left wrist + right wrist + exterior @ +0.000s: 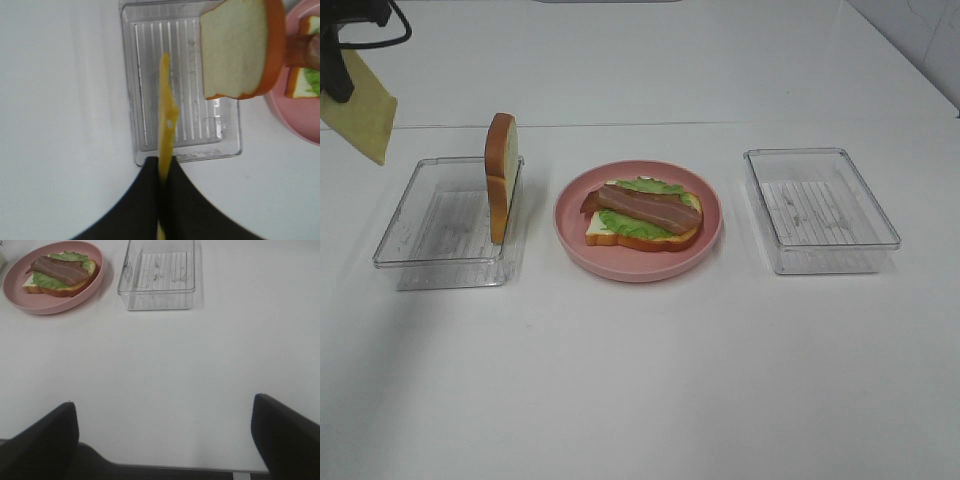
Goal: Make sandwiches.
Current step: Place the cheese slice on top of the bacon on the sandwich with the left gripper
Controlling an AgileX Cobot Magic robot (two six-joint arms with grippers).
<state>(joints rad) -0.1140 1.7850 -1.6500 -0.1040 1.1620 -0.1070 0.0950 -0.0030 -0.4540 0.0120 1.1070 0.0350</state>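
Gripping the yellow cheese square (362, 115), the left gripper (162, 165) is up in the air over the far left corner of the tabletop (640, 400). Its jaws are clamped on one edge of the square. The cheese hangs edge-on below the fingers and touches nothing else. In the left wrist view it hangs above the left tray (430, 225).

Left tray: clear plastic, ribbed floor, toward the tabletop's left edge. One bread slice (500, 185) stands upright on its crust inside it. The slice leans on the tray wall that faces the plate, with its white face turned toward the tray's interior.

Pink plate (640, 272): mid-tabletop, between the two trays and apart from both. The lower bread slice (595, 232) lies flat on it. The lettuce leaf (635, 228) lies on that slice, its ruffles spilling past the crust. Bacon (650, 208) lies across the lettuce. It looks like two overlapping strips, but I cannot separate them cleanly.

Right tray (820, 210): clear, ribbed floor, toward the tabletop's right edge.

Right gripper (161, 407): jaws spread wide, nothing between them. It is raised over bare tabletop near the front edge, well short of the right tray and the plate. It is out of the high camera's frame.
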